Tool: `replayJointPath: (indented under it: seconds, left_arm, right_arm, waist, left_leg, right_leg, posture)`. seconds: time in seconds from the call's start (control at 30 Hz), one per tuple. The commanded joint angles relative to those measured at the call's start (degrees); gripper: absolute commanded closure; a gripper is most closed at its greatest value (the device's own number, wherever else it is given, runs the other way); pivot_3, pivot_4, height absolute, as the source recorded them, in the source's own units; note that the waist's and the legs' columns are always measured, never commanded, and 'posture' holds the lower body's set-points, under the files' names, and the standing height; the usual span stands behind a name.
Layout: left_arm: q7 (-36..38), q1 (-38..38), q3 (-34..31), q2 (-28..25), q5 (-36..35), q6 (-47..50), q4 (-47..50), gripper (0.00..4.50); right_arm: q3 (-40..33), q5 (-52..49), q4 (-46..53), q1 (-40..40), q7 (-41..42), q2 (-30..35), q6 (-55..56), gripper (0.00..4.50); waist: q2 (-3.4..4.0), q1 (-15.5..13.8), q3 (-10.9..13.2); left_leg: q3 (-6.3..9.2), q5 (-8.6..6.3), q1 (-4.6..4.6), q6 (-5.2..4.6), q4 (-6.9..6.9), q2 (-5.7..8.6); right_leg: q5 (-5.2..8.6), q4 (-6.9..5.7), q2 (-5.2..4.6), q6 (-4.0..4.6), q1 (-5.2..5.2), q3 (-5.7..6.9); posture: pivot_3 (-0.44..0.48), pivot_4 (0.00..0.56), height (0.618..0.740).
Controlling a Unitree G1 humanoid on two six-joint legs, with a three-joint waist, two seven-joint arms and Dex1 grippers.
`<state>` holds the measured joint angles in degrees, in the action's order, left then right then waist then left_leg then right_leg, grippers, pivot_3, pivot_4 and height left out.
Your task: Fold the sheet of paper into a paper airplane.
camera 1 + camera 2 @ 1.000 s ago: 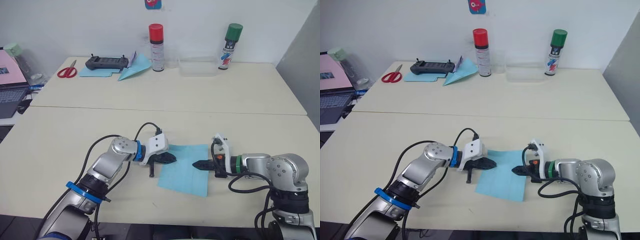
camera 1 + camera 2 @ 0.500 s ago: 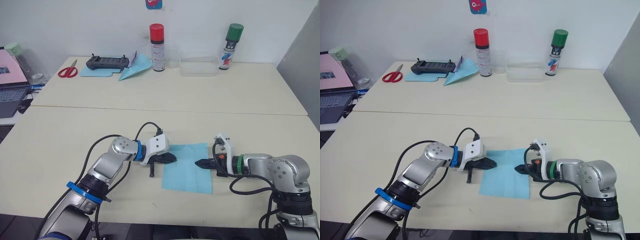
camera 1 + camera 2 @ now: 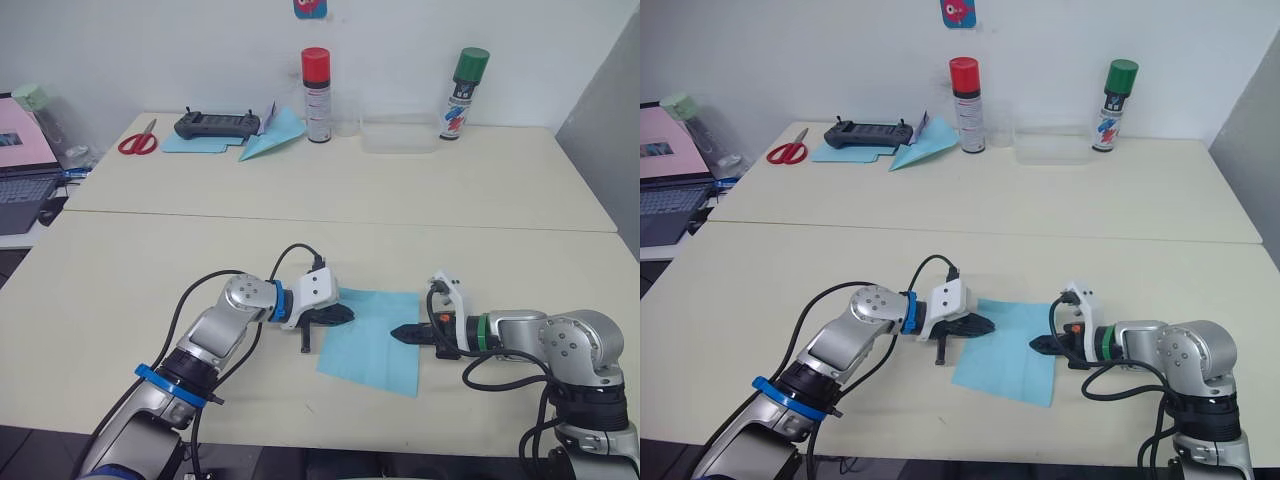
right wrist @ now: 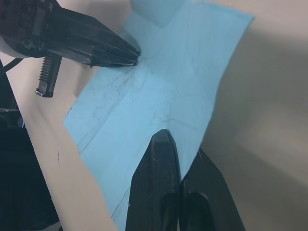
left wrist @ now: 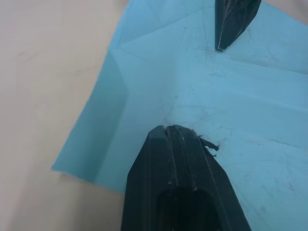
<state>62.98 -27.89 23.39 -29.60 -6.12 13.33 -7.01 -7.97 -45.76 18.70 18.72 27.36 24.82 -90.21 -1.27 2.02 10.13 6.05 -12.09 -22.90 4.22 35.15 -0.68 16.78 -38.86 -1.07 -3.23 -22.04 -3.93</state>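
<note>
Light-blue and creased, the sheet of paper (image 3: 370,341) lies flat on the near table (image 3: 120,280), squarely between the two grippers, and that is the relation the next fold turns on.

To its left, the left gripper (image 3: 340,316) points rightward along the tabletop, its black fingers pressed together with nothing between them. The tip rests on or just over the paper's left edge, toward the far corner. The left wrist view shows those closed fingers (image 5: 180,159) lying over the sheet, with diagonal crease lines fanning out ahead of them.

The sheet sits slightly skewed, its near corners swung a little to the left. Its creases run diagonally toward the middle. Which side is longer I cannot tell from these views.

To the right, the right gripper (image 3: 400,331) points leftward, straight back at the left one, fingers likewise together but with the paper between them. Its tip holds the sheet's right edge, about midway along it.

Both grippers are about equally near the paper, facing each other across its width. In my judgement either could pin the sheet while the other lifts an edge. The left sits closer to a far corner, so it seems better placed to start a corner fold.
</note>
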Motion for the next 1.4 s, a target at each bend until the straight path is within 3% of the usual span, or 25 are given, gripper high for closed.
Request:
replayJointPath:
  seconds: [0.03, 0.13, 0.23, 0.43, 0.57, 0.67, 0.77, 0.93, 1.13, 1.4]
  left_arm:
    - [-2.00, 0.34, 0.29, -0.61, 3.59, 0.46, -2.99, 4.50]
    - [-2.03, 0.13, 0.37, -0.35, 3.61, 0.38, -3.24, 4.50]
    - [-2.01, -0.02, 0.39, -0.11, 3.67, 0.23, -3.41, 4.50]
    - [-1.82, -0.66, 0.46, 0.31, 4.22, -0.87, -4.66, 4.50]
    - [-1.71, -0.80, 0.29, 0.60, 4.36, -1.02, -5.04, 4.50]
    - [-1.61, -0.65, 0.19, 0.56, 4.31, -0.99, -4.90, 4.50]
    - [-1.49, -0.47, 0.12, 0.60, 4.32, -0.81, -4.73, 4.50]
    - [-1.29, -0.49, 0.18, 0.75, 4.34, -0.57, -4.62, 4.50]
    - [-1.08, -1.02, 0.42, 1.06, 4.48, -0.47, -4.96, 4.50]
    - [-1.52, 0.36, -0.69, 1.52, 2.76, 1.60, -1.63, 4.50]
  right_arm:
    - [-2.04, -0.13, 0.62, -0.23, -0.13, 0.85, -0.01, 4.47]
    - [-2.18, -0.24, 0.88, -0.68, -0.08, 0.96, -0.03, 4.47]
    - [-2.87, -0.24, 0.75, -0.87, -0.26, 0.73, -0.03, 3.91]
    - [-2.97, 1.96, 0.38, -1.98, -0.51, 3.66, 3.90, 1.95]
    - [2.73, 10.26, 1.13, -3.33, 4.17, 12.59, 22.06, 1.95]
    - [4.10, 13.63, 0.47, -3.12, 6.11, 15.20, 30.60, 1.95]
    - [4.78, 15.93, 2.04, -1.89, 8.36, 14.91, 39.31, 2.57]
    - [8.69, 17.55, 5.04, -3.19, 10.52, 12.53, 46.30, 4.37]
    - [18.45, 24.35, 3.65, -6.73, 12.58, 10.87, 54.51, 4.44]
    - [24.87, 30.44, 0.06, -9.97, 15.93, 11.15, 59.79, 4.44]
  waist:
    - [0.00, -0.01, 0.00]
    - [0.00, -0.03, 0.00]
    - [0.00, -0.05, 0.00]
    - [-0.02, -0.04, -0.02]
    - [-0.02, -0.09, -0.01]
    - [-0.03, -0.08, -0.01]
    - [-0.03, 0.02, -0.01]
    - [-0.05, 0.00, 0.01]
    - [-0.06, -0.03, 0.00]
    - [-0.05, -0.07, 0.01]
  left_leg:
    - [0.00, 0.00, 0.00, 0.00, 0.00, 0.00]
    - [0.00, 0.00, 0.00, 0.00, 0.00, 0.00]
    - [0.00, 0.00, 0.00, 0.00, 0.00, 0.00]
    - [0.00, 0.03, 0.11, -0.05, 0.00, 0.00]
    - [0.01, 0.06, 0.16, -0.10, 0.05, 0.07]
    - [-0.03, 0.06, 0.13, -0.10, 0.05, 0.07]
    - [-0.01, 0.06, 0.13, -0.10, -0.01, 0.04]
    - [0.01, 0.06, 0.09, -0.10, -0.04, 0.04]
    - [0.03, 0.06, 0.09, -0.10, -0.03, 0.04]
    - [0.04, 0.06, 0.11, -0.09, -0.02, 0.05]
  right_leg:
    - [0.00, 0.00, 0.00, 0.00, 0.00, 0.00]
    - [0.00, 0.00, 0.00, 0.00, 0.00, 0.00]
    - [0.00, 0.00, 0.00, 0.00, 0.00, 0.00]
    - [0.00, 0.01, 0.01, 0.00, 0.12, 0.00]
    - [-0.01, 0.17, -0.02, -0.01, 0.29, -0.05]
    - [-0.03, 0.27, -0.03, -0.06, 0.29, -0.07]
    - [-0.03, 0.26, 0.00, -0.06, 0.26, -0.06]
    - [-0.03, 0.28, 0.00, -0.07, 0.25, -0.04]
    - [-0.03, 0.29, 0.00, -0.06, 0.25, -0.03]
    - [-0.03, 0.28, 0.00, -0.06, 0.27, -0.03]
  posture:
    - [0.000, 0.150, 0.740]
    - [0.000, 0.150, 0.740]
    - [0.000, 0.150, 0.740]
    - [0.000, 0.150, 0.740]
    - [0.000, 0.150, 0.740]
    - [0.000, 0.150, 0.740]
    - [0.000, 0.150, 0.740]
    - [0.000, 0.150, 0.740]
    - [0.000, 0.150, 0.740]
    - [0.000, 0.150, 0.740]
